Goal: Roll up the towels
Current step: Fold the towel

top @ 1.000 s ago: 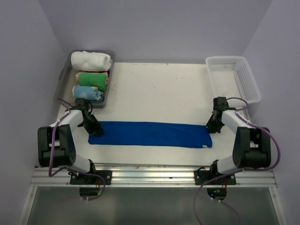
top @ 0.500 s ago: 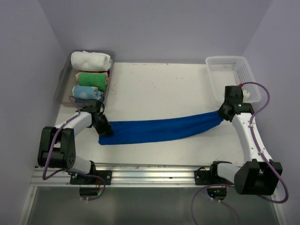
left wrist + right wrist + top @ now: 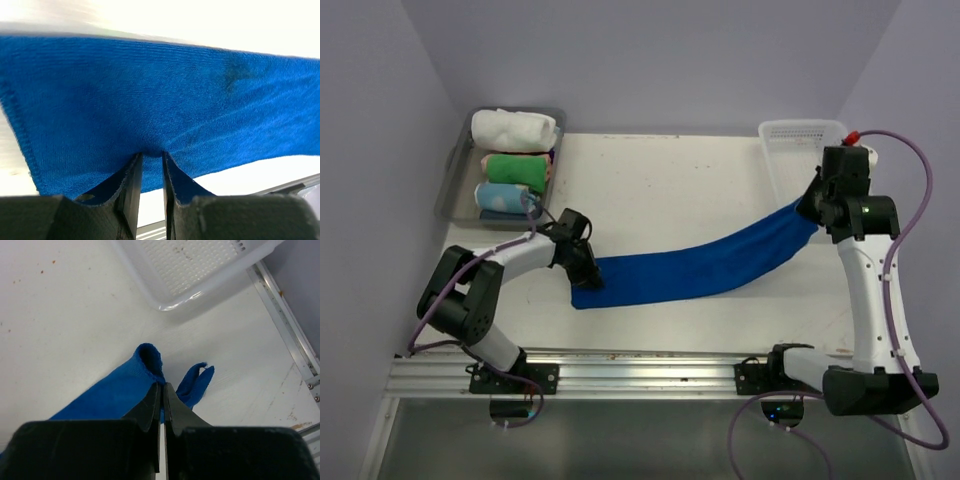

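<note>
**A:** What do we enter for the left fingers point(image 3: 150, 156)?

**B:** We enter them as nearly closed, with only a narrow gap. A fold of the blue towel point(image 3: 690, 275) is pinched between the tips, close to the hemmed short edge. This end of the towel sits low, at the table point(image 3: 660, 190).

**A:** And the right fingers point(image 3: 161, 386)?

**B:** Closed, tip against tip, on the opposite end of the same towel. In the wrist view we see a loop of cloth standing up just beyond the tips. A loose corner hangs to one side of them. This end is held up off the table.

**A:** How does the towel run between the two pairs of fingers?

**B:** As one long band, rising from the left fingers to the right fingers, with a slight sag in the middle.

**A:** What lies past the right fingers?

**B:** The white basket point(image 3: 795, 124), just beyond them.

**A:** Where do we locate the other towel of the task?

**B:** The white towel point(image 3: 515, 128) lies rolled at the far end of the grey tray point(image 3: 450, 185), well apart from the left fingers. Nearer to those fingers, the same tray holds a rolled green towel point(image 3: 515, 167) and a rolled pale blue towel point(image 3: 505, 197).
</note>
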You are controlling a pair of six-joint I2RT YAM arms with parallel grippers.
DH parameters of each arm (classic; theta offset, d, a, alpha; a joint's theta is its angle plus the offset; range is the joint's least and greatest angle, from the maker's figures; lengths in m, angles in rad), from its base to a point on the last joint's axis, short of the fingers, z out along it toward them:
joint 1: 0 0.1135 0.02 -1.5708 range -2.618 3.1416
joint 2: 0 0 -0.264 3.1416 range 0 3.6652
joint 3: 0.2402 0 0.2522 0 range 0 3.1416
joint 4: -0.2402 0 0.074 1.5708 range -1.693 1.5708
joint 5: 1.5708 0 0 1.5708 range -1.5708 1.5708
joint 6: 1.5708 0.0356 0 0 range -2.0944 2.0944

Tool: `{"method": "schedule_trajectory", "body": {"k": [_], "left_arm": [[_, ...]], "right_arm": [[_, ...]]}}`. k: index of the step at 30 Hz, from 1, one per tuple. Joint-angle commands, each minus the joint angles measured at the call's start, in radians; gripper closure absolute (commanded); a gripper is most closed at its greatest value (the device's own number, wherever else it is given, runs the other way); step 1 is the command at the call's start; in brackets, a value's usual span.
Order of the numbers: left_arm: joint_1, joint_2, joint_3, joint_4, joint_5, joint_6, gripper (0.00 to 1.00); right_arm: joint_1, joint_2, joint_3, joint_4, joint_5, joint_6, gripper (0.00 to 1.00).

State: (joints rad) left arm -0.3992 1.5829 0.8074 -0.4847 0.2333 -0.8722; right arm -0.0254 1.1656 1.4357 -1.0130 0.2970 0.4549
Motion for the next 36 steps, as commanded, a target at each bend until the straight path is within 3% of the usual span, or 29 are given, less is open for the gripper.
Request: {"method": "schedule_trajectory", "body": {"k": [1, 6, 10, 16, 21, 25, 36], "left_arm": [[-0.064, 0.060, 0.038, 0.029, -0.022, -0.019, 0.74], [-0.064, -0.043, 0.134, -0.075, -0.078, 0.059, 0.72], [-0.004, -0.129, 0.197, -0.191, -0.086, 0.160, 0.70], [0.152, -0.190, 0.107, -0.250, -0.107, 0.251, 0.71], [0.204, -0.190, -0.014, -0.198, -0.115, 0.245, 0.74], [0.207, -0.169, -0.095, -0.117, -0.074, 0.214, 0.86], [0.207, -0.106, -0.117, -0.043, -0.015, 0.223, 0.97]], "right_arm": [[0.100, 0.028, 0.084, -0.076, -0.036, -0.013, 1.00], [0.263, 0.091, 0.138, -0.118, 0.005, 0.065, 1.00], [0.398, 0.124, 0.123, -0.092, 0.008, 0.132, 1.00], [0.571, 0.192, 0.108, -0.050, 0.027, 0.223, 1.00], [0.705, 0.281, 0.150, -0.010, 0.036, 0.280, 1.00], [0.827, 0.370, 0.180, 0.034, 0.025, 0.314, 1.00], [0.966, 0.680, 0.342, 0.132, -0.070, 0.344, 1.00]]}}
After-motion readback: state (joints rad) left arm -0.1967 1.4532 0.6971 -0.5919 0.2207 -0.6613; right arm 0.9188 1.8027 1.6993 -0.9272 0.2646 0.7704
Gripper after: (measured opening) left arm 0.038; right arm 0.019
